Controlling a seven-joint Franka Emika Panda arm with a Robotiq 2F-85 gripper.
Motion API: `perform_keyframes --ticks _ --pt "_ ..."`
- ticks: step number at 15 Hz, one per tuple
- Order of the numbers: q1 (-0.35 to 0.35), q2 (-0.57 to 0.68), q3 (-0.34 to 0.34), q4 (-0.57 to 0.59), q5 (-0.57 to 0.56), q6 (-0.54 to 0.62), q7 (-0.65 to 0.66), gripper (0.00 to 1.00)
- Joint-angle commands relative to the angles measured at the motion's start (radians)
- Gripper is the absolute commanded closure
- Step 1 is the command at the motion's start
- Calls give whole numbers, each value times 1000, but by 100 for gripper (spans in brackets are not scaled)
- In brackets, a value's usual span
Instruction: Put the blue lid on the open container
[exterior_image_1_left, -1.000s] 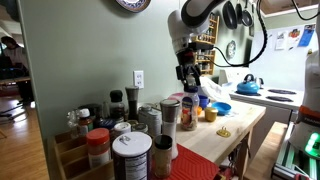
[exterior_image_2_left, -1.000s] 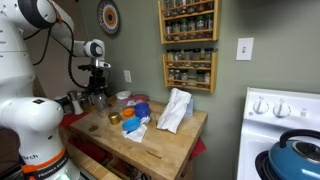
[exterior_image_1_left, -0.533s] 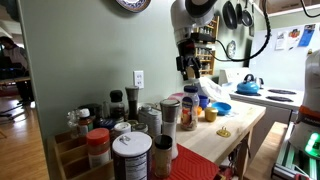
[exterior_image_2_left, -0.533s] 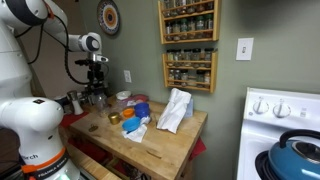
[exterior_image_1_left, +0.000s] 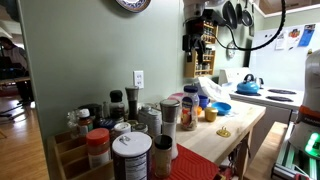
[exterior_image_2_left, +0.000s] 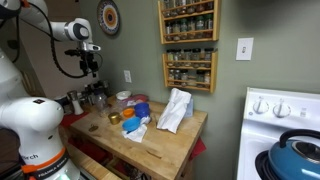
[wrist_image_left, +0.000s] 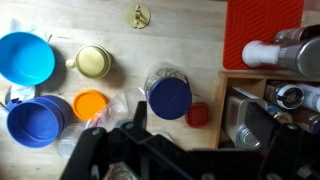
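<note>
In the wrist view the blue lid (wrist_image_left: 170, 97) lies flat on the mouth of the translucent container (wrist_image_left: 165, 75), which stands on the wooden table (wrist_image_left: 190, 30). My gripper (wrist_image_left: 175, 160) hangs well above it, open and empty, with its dark fingers at the bottom of the view. In both exterior views the gripper (exterior_image_1_left: 190, 45) (exterior_image_2_left: 88, 62) is raised high over the jars by the wall. The container (exterior_image_1_left: 189, 108) stands below it, with the lid (exterior_image_1_left: 190, 94) small on top.
Around the container are an orange lid (wrist_image_left: 90, 104), a small red lid (wrist_image_left: 198, 115), a blue bowl (wrist_image_left: 25, 58), a blue cup (wrist_image_left: 35, 120) and a yellowish cup (wrist_image_left: 93, 62). A red mat (wrist_image_left: 255, 35) and spice jars (exterior_image_1_left: 130, 155) lie at one end. A blue kettle (exterior_image_1_left: 248, 84) sits on the stove.
My gripper has risen straight up from just above the container to well above the jars. The lid stays on the container.
</note>
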Motion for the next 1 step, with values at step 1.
perform_keyframes --ticks 1 --pt "-13 -5 11 -3 3 -3 -3 0"
